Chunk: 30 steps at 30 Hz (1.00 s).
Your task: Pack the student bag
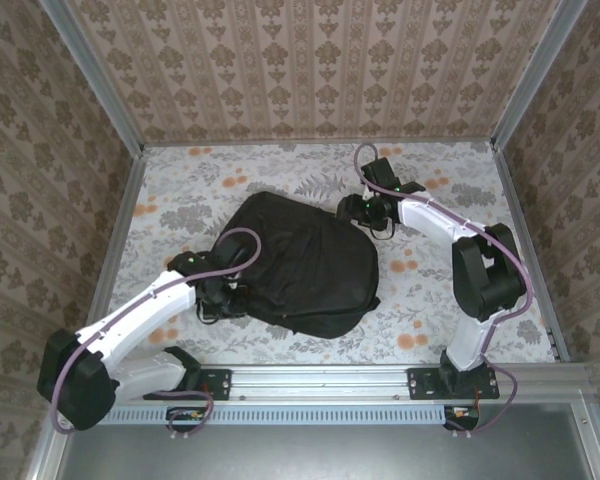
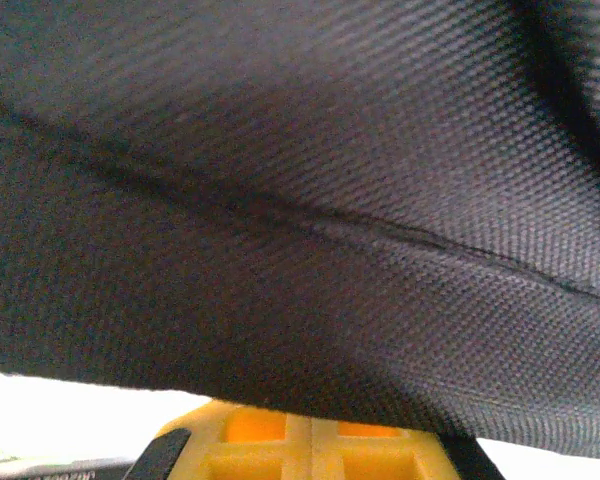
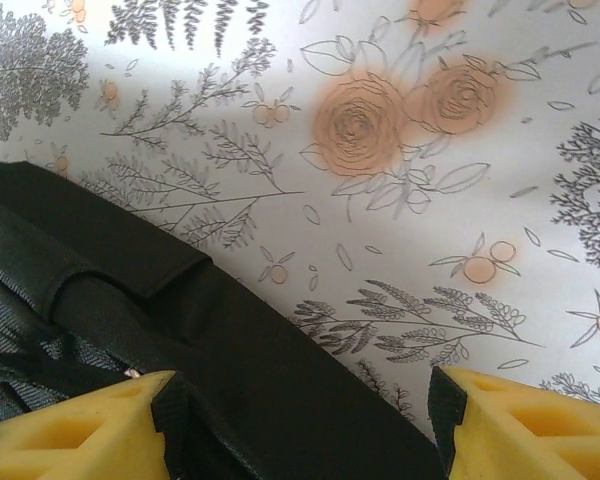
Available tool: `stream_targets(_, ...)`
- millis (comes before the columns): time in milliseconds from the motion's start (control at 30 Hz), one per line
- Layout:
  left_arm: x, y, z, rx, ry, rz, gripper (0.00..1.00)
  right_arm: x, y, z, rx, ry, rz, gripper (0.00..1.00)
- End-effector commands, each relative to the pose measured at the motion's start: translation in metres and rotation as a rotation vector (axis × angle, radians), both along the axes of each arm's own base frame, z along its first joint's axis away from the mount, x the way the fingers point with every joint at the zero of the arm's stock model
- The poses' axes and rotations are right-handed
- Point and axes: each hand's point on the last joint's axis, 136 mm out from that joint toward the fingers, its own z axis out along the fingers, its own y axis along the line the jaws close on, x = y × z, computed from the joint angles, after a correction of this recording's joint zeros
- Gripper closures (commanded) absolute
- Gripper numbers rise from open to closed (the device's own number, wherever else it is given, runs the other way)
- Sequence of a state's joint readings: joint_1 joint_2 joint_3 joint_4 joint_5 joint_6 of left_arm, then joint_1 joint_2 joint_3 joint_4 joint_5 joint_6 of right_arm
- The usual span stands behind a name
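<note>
Student bag [image 1: 310, 265], left fingers [image 2: 250, 455] pressed together, tips hidden behind its fabric, right fingers [image 3: 520, 425] spread above its edge

left hand [image 1: 218, 291] clamped, right hand [image 3: 300, 420] spread

The left tool [image 2: 310, 445] has its tips buried under the student bag [image 2: 300, 180] (fabric blurred up close).

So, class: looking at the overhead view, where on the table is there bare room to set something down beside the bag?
Bare table lies between the student bag and the left wall, along the back wall, and between bag and right arm. Crowded: the bag's left edge at the left gripper, its far right corner at the right gripper.
</note>
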<state>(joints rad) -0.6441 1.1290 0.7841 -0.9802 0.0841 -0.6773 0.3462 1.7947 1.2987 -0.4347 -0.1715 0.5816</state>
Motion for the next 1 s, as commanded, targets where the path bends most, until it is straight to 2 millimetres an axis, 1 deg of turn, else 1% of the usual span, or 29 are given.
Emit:
stream_targets(0, 0.04, 0.001, 0.009, 0.0, -0.118, 0.046, 1.0, -0.014, 0.001, 0.006, 0.057, 0.003, -0.011, 0.33)
stream_targets(67, 0.057, -0.004, 0.012, -0.026, -0.145, 0.06, 1.0, -0.02, -0.001, 0.011, 0.073, -0.016, -0.024, 0.33)
stream_targets(100, 0.062, -0.01, 0.012, -0.047, -0.145, 0.056, 1.0, -0.023, -0.003, 0.014, 0.071, -0.025, -0.031, 0.33)
stream_targets(167, 0.071, -0.027, 0.013, -0.105, -0.134, 0.026, 1.0, -0.028, -0.009, 0.026, 0.067, -0.053, -0.041, 0.33)
stream_targets(267, 0.08, -0.038, 0.017, -0.145, -0.14, 0.014, 0.97, -0.038, -0.014, 0.044, 0.058, -0.087, -0.041, 0.34)
stream_targets(333, 0.084, -0.039, 0.024, -0.165, -0.169, 0.021, 0.95, -0.046, -0.014, 0.055, 0.056, -0.109, -0.03, 0.35)
stream_targets(400, 0.083, -0.04, 0.033, -0.212, -0.184, 0.029, 0.92, -0.057, -0.012, 0.063, 0.057, -0.122, -0.011, 0.38)
stream_targets(433, 0.079, -0.041, 0.038, -0.248, -0.18, 0.03, 0.88, -0.063, -0.011, 0.068, 0.055, -0.129, 0.001, 0.39)
stream_targets(500, 0.069, -0.044, 0.047, -0.312, -0.188, 0.03, 0.76, -0.076, -0.008, 0.078, 0.055, -0.149, 0.026, 0.39)
stream_targets(567, 0.053, -0.052, 0.054, -0.421, -0.186, 0.021, 0.65, -0.089, -0.005, 0.087, 0.05, -0.169, 0.054, 0.39)
stream_targets(667, 0.033, -0.065, 0.056, -0.546, -0.169, 0.016, 0.55, -0.105, -0.001, 0.094, 0.004, -0.176, 0.115, 0.39)
stream_targets(733, 0.025, -0.069, 0.053, -0.56, -0.152, 0.007, 0.52, -0.112, 0.007, 0.099, -0.005, -0.174, 0.166, 0.39)
stream_targets(800, 0.024, -0.056, 0.048, -0.484, -0.157, 0.022, 0.5, -0.122, 0.025, 0.103, 0.018, -0.171, 0.25, 0.41)
stream_targets(867, 0.033, -0.033, 0.048, -0.381, -0.188, 0.093, 0.48, -0.137, 0.046, 0.106, 0.019, -0.167, 0.336, 0.43)
stream_targets(933, 0.039, -0.018, 0.052, -0.364, -0.191, 0.172, 0.47, -0.154, 0.066, 0.106, 0.02, -0.157, 0.407, 0.45)
stream_targets(967, 0.047, -0.008, 0.055, -0.38, -0.196, 0.234, 0.47, -0.165, 0.076, 0.105, 0.041, -0.143, 0.424, 0.46)
